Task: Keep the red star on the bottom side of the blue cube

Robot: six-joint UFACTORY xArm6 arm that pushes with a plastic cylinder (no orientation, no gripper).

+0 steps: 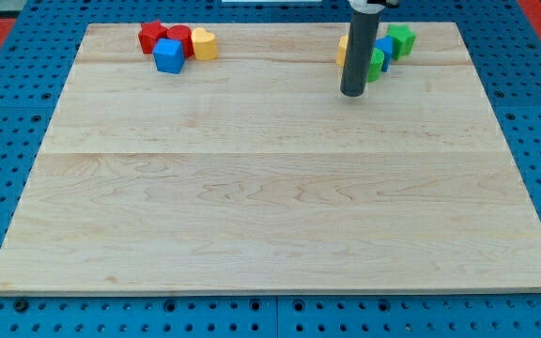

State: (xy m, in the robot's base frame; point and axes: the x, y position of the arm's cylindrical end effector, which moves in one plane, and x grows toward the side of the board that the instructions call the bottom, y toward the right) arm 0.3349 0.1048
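1. My tip (352, 93) is the lower end of a straight dark rod, so I have no hand to spread, press together or pinch with. It holds nothing.
2. The tip rests on the counter (270, 207) near the view's top, right of the middle.
3. Just beside the rod, toward the view's top right, is a tight group of blocks: a green block (401, 39) farthest right, a blue block (384, 51) next to it, a second green block (376, 65) lower down beside the rod, and a yellow block (343, 49) showing at the rod's left edge. The rod hides part of this group, so I cannot make out the shapes or tell whether the tip touches any of them.
4. The red star (151, 37) lies well apart from my tip, far across at the view's top left.
5. The blue cube (169, 55) sits touching the red star, just below and to the right of it. The star is thus on the upper left side of the cube, not on its bottom side.
6. A second red block (178, 37) is just right of the star and above the cube, and a yellow block, heart-like in shape (204, 44), is pressed against the right of that group.
7. The counter is a pale wooden board lying on a blue perforated surface (7, 122).
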